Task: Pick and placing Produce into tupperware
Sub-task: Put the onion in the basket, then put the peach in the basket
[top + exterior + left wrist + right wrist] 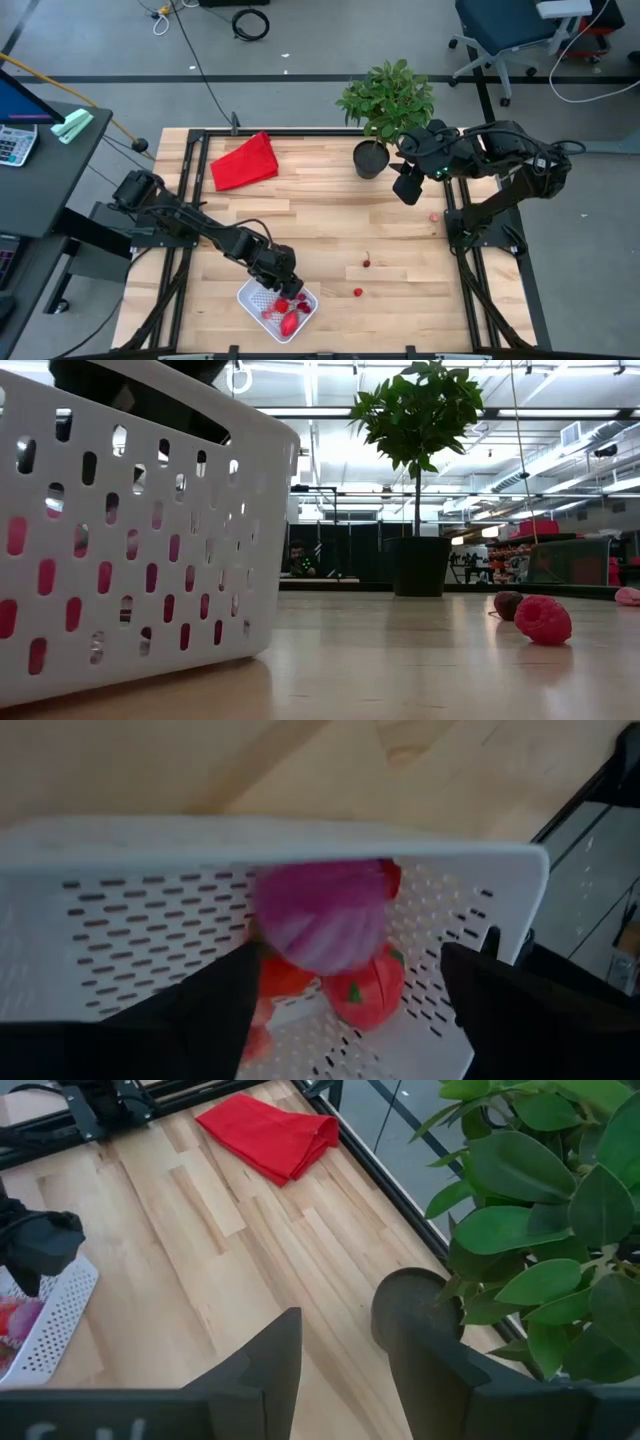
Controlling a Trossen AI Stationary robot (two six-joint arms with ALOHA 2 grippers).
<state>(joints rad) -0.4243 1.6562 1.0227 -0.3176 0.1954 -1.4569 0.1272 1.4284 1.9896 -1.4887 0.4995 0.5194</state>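
While the left hand (283, 284) hangs released over the tupperware (250, 296), dropping the purple ball (318, 915), remaining bench produce (358, 292) needs fetching next.

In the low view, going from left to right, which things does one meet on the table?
White tupperware → black pot of the green plant → dark small fruit → red raspberry-like fruit → pink piece at the right edge.
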